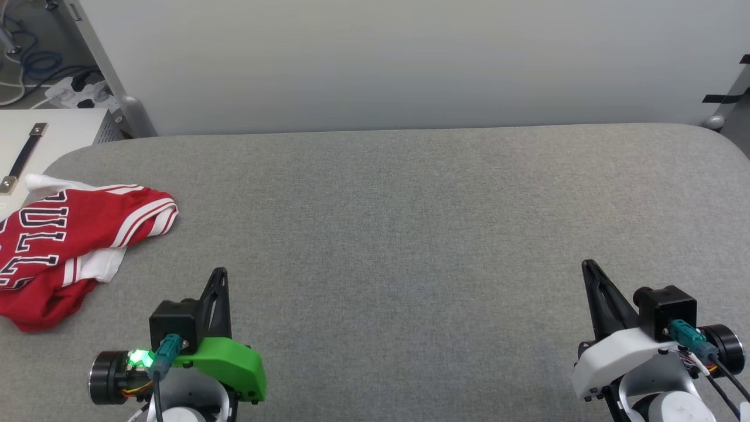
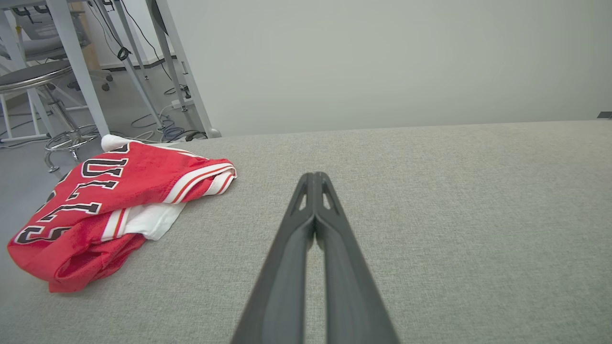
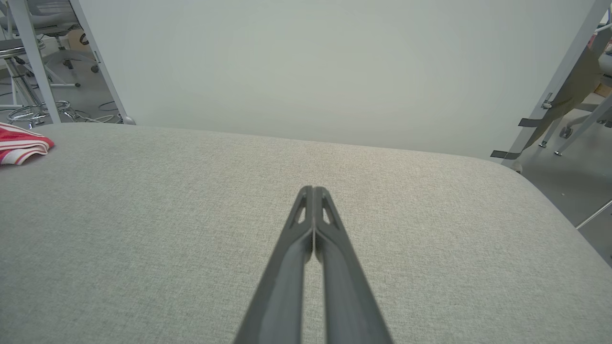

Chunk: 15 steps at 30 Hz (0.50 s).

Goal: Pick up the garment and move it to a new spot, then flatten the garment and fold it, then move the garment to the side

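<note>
Your left hand [image 1: 221, 275] and right hand [image 1: 587, 266] park clenched, empty, clear of the garment [image 1: 64, 234] bunched at the counter [image 1: 410, 234] edge.

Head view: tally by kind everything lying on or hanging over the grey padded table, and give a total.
Red garment: 1
Grippers: 2, the left gripper and the right gripper, fingers shut on both
Total: 3
</note>
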### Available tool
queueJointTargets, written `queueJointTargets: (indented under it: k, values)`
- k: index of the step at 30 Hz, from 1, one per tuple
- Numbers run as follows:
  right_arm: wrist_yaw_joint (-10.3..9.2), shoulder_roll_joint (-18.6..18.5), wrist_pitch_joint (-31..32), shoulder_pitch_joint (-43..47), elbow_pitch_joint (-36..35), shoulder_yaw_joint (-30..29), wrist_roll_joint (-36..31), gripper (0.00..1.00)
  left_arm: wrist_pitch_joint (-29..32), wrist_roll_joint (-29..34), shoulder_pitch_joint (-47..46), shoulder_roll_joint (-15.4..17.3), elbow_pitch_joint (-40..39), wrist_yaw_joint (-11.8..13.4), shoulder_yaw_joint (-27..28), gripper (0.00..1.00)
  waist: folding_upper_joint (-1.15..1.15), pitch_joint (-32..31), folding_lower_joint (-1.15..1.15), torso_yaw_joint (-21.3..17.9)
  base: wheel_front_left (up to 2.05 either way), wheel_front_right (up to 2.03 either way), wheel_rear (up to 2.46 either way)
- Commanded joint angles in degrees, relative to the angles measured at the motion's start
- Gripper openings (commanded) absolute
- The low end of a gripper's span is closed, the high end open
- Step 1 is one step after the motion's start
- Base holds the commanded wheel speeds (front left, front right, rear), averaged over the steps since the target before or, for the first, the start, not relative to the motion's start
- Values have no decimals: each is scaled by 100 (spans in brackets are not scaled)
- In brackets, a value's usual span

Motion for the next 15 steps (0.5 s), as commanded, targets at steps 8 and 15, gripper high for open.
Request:
queueJointTargets:
  k: [8, 15]
  values:
    - [-5, -20, 16, 39, 8, -4, -52, 0, -4, 55, -101, -33, 17, 24, -12, 0, 0, 0, 0, 0, 0, 0, 0]
    - [-5, -20, 16, 39, 8, -4, -52, 0, -4, 55, -101, -33, 17, 24, -12, 0, 0, 0, 0, 0, 0, 0, 0]
